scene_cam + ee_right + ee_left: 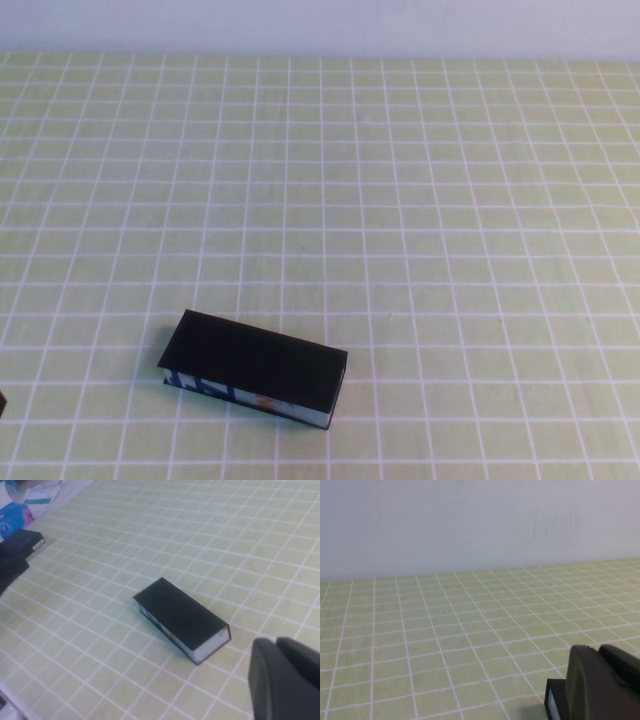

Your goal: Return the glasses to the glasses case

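Soft even light, mild blur

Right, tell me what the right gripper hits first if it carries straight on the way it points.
Probably the glasses case. The shut right gripper sits at the wrist view's edge, off the high view, facing the closed case across bare tablecloth. Depth is unclear, so it might pass just above.

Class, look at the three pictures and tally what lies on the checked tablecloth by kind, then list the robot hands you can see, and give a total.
Closed flat rectangular black glasses case with a blue-white patterned side: 1
Black thick-rimmed glasses: 0 in view
Left hand, low over the cloth near its edge: 1
Right hand, shut, empty, hanging above the cloth near the case: 1
Total: 3
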`<state>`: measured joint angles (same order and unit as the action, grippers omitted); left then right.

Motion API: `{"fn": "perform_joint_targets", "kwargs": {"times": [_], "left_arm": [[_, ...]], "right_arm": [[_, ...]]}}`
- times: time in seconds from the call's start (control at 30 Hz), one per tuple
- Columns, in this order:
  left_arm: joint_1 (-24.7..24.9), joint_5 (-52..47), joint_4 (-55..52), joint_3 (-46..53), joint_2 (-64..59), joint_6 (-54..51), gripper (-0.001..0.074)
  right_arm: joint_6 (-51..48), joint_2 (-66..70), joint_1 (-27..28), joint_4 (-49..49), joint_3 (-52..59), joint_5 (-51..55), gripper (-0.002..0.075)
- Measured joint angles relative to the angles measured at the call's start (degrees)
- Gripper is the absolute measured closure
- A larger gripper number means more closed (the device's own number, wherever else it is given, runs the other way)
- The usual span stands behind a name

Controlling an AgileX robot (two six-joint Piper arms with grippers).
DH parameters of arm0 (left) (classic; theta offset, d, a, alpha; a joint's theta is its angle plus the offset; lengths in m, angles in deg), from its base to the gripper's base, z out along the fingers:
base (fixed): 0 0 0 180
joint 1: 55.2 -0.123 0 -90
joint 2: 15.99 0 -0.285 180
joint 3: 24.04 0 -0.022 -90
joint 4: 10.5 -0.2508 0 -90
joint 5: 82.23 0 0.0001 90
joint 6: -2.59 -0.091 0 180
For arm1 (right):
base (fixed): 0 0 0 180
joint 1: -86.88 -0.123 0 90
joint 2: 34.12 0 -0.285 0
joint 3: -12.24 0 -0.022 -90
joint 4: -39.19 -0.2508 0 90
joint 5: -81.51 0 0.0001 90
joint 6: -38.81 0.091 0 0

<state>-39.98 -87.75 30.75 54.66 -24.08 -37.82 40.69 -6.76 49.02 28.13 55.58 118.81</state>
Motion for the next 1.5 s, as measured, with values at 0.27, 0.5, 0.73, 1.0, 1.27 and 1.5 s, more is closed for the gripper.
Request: {"fn": "perform_joint_targets", "kwargs": {"times": [0.27, 0.5, 0.73, 1.0, 1.27, 1.5], "left_arm": [[0.00, -0.10, 0.00, 0.00, 0.00, 0.00, 0.0739], [0.00, -0.10, 0.00, 0.00, 0.00, 0.00, 0.0739], [0.00, -0.10, 0.00, 0.00, 0.00, 0.00, 0.0739], [0.00, -0.10, 0.00, 0.00, 0.00, 0.00, 0.0739], [0.00, -0.10, 0.00, 0.00, 0.00, 0.00, 0.0739], [0.00, -0.10, 0.00, 0.00, 0.00, 0.00, 0.0739]], "right_arm": [[0.00, -2.71, 0.00, 0.66, 13.25, -2.82, 0.0737], [0.00, -2.71, 0.00, 5.64, 18.92, -10.37, 0.0737], [0.00, -5.20, 11.78, 13.41, 25.12, -26.70, 0.0737], [0.00, -15.92, 31.18, 9.73, 33.74, -31.49, 0.0737], [0.00, -20.05, 33.04, 7.43, 35.41, -20.69, 0.0737], [0.00, -20.05, 33.04, 7.06, 35.31, -16.30, 0.0737]]}}
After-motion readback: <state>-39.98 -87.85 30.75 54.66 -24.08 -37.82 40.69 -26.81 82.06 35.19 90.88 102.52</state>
